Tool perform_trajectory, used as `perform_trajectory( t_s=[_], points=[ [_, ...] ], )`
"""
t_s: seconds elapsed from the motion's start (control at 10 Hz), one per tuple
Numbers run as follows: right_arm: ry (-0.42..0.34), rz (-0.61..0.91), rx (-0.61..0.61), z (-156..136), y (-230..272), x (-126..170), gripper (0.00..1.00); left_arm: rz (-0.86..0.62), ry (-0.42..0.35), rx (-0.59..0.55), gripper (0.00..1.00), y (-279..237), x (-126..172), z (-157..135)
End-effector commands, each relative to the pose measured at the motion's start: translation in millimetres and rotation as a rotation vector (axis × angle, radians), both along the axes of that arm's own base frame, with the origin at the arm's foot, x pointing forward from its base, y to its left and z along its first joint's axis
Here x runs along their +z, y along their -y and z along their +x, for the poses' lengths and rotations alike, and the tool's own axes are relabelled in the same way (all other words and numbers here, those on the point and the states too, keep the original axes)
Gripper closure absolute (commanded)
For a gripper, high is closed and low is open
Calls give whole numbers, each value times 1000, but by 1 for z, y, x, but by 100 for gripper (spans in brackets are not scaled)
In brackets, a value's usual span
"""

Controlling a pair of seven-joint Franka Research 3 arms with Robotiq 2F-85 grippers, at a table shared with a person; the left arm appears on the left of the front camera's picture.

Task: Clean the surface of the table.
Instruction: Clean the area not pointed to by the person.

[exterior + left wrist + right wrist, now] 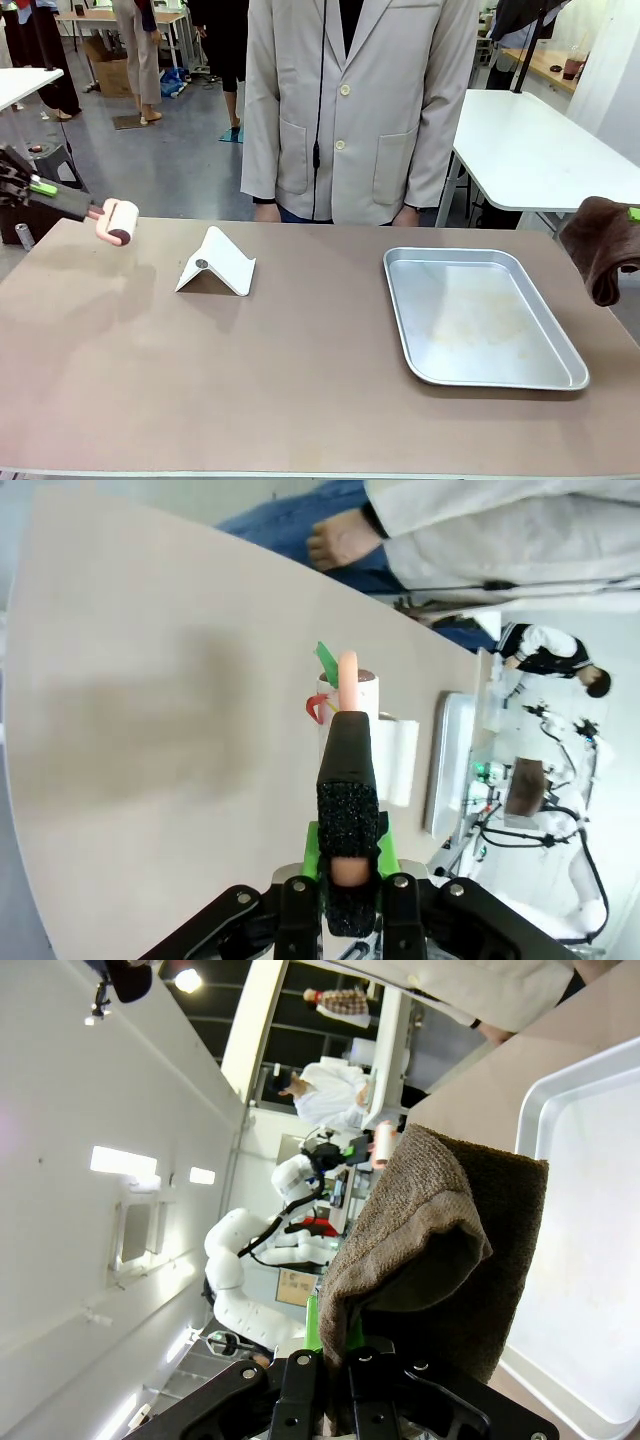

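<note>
**Roller left, towel right, taupe table between**

The left gripper (45, 190), its arm cut off at the frame edge, is pinching the pink handle of a white lint roller (120, 222) above the far left corner of the smooth matte table (300, 390). A white folded stand (215, 265) sits left of middle, with a shiny round-cornered metal tray (480, 320) to the right. The right gripper (345, 1365) clamps a fuzzy brown towel (430, 1250), which drapes over its fingertips and hides them.
</note>
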State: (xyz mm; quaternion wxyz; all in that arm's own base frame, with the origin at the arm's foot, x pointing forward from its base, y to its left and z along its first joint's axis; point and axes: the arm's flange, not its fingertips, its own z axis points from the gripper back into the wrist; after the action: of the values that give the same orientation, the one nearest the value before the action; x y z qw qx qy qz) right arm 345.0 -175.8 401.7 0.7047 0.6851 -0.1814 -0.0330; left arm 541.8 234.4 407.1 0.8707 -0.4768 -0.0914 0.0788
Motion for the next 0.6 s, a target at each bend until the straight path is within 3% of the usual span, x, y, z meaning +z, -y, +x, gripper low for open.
perform_trajectory(
  t_s=[0.0, 0.5],
  points=[
    [10, 7, 4, -2, 0, 4, 93, -73, 78, -14, 78, 2, 20, -48],
    [10, 7, 4, -2, 0, 4, 93, -207, 69, 7, 78, -11, 41, -166]
  ],
)
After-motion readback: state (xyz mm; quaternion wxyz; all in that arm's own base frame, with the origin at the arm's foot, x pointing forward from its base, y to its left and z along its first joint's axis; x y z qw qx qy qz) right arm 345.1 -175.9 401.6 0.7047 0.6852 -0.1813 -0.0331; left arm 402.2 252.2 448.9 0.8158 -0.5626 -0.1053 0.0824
